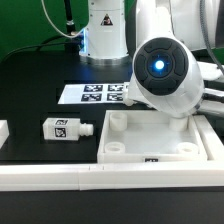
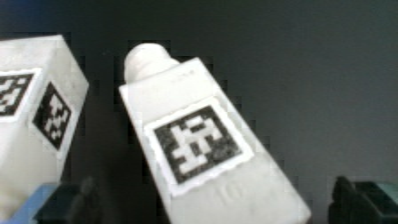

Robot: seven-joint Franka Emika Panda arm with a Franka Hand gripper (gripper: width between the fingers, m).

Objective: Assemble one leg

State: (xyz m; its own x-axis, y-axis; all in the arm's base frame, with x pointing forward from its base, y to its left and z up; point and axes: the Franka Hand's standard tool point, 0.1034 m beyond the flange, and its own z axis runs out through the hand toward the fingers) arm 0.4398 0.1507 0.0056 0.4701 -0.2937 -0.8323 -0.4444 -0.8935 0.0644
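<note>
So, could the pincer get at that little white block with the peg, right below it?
Probably yes. In the wrist view the leg lies uncovered between the tips of the open pincer. Another white block sits beside it, apart, likely leaving room.

The white leg lies flat, square tag facing up, round peg at one end.

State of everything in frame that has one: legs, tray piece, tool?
tool: open, flanking a leg, not touching.
leg at the tool: lying loose, unattached.
tagged white piece: lying beside that leg, apart.
second leg: on its side, loose, peg toward tray piece.
tray piece: flat, visible corner hole empty.
</note>
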